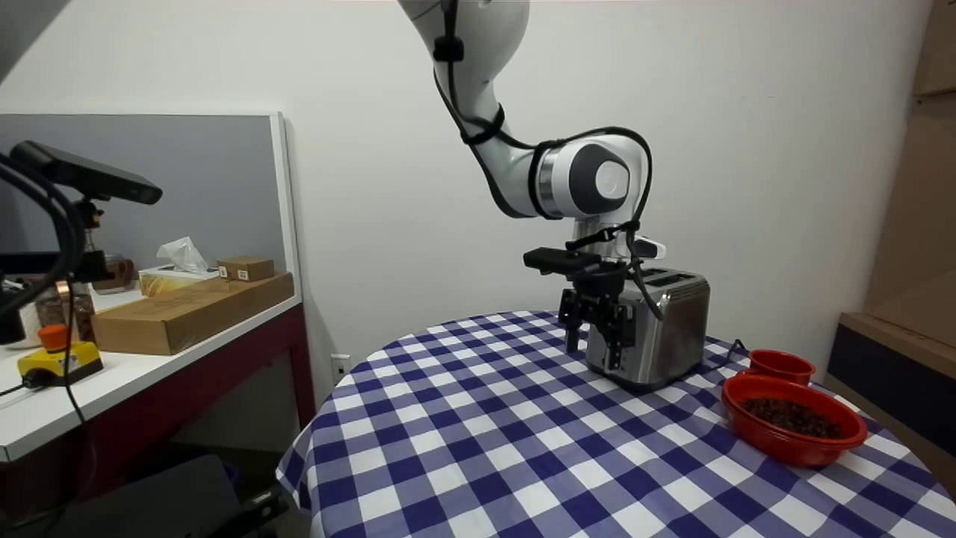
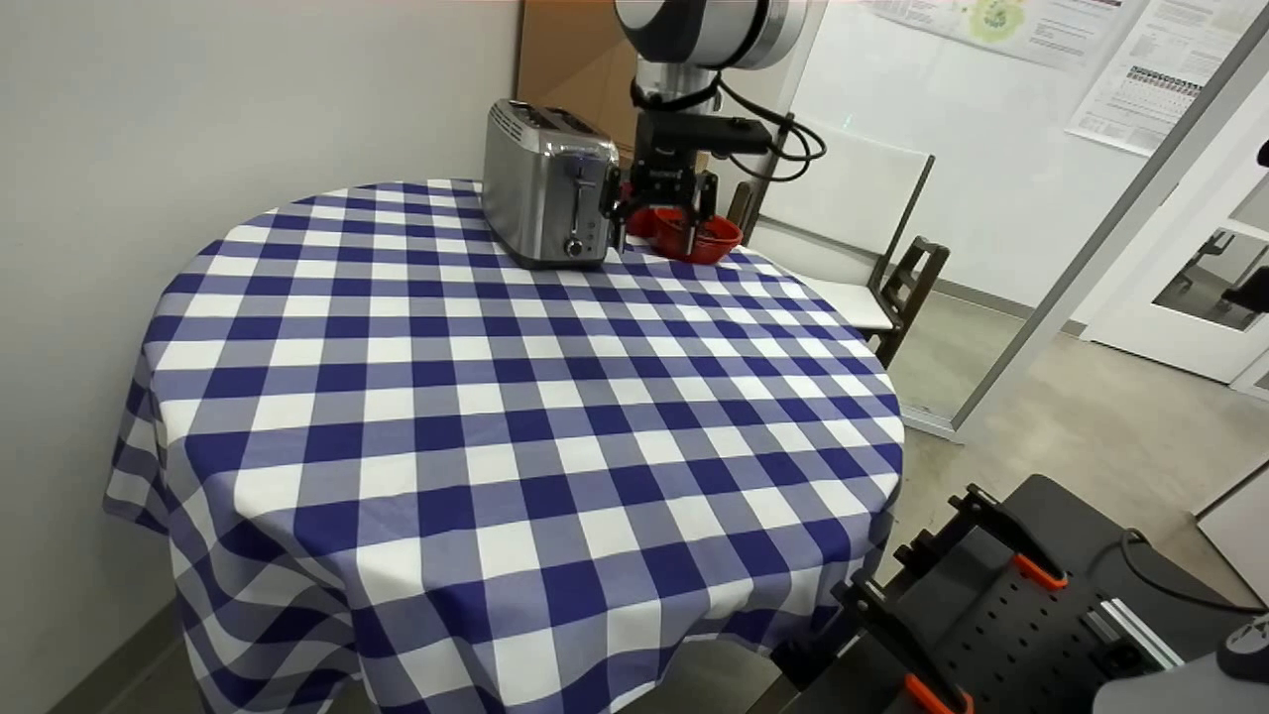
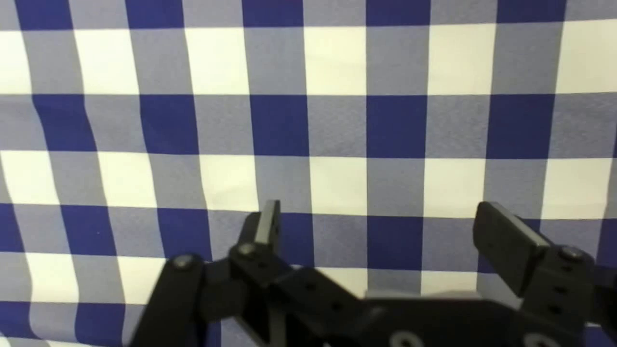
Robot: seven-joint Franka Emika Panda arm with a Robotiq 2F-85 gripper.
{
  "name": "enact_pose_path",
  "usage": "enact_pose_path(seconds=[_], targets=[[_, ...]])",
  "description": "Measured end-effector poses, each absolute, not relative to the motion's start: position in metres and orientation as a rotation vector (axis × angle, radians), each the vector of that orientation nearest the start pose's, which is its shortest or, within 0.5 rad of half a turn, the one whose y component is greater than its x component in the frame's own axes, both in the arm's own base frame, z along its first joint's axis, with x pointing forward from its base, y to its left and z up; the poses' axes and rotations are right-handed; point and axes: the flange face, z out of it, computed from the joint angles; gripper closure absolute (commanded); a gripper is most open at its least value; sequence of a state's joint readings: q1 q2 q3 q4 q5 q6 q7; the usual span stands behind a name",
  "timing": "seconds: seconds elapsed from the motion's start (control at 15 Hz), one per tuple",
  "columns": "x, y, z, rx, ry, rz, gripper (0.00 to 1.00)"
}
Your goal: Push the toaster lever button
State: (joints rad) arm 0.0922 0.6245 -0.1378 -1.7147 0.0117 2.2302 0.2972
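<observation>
The shiny silver toaster point(image 1: 681, 332) stands upright on the checked tablecloth, also seen in an exterior view point(image 2: 530, 183). Its front there shows a vertical lever slot with a lever point(image 2: 584, 183) in the upper part and a round knob point(image 2: 573, 247) below. My gripper point(image 1: 592, 351) is open and empty, fingers pointing down beside the toaster's lever face. In an exterior view the gripper point(image 2: 654, 241) is just right of that face; whether a finger touches it I cannot tell. In the wrist view the gripper's fingers point(image 3: 378, 209) are wide apart over bare cloth; the toaster is out of view there.
A red bowl point(image 1: 792, 441) with dark bits and a red cup point(image 1: 780, 366) stand near the toaster, by the table edge. A dark cord point(image 1: 728, 357) runs behind the toaster. A wall is behind the table; a chair point(image 2: 843, 198) stands beyond it.
</observation>
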Motion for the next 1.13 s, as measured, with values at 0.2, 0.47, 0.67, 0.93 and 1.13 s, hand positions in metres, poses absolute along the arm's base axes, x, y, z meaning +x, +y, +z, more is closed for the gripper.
enact_pose_path(seconds=[0.2, 0.47, 0.67, 0.93, 1.13], targets=[[0.654, -0.026, 0.255, -3.148, 0.601, 0.146, 0.00], [0.625, -0.026, 0.290, -3.121, 0.638, 0.114, 0.00], [0.584, -0.011, 0.311, -3.106, 0.597, 0.121, 0.00], [0.524, 0.007, 0.334, -3.090, 0.472, 0.155, 0.00], [0.501, 0.008, 0.349, -3.077, 0.446, 0.148, 0.00]])
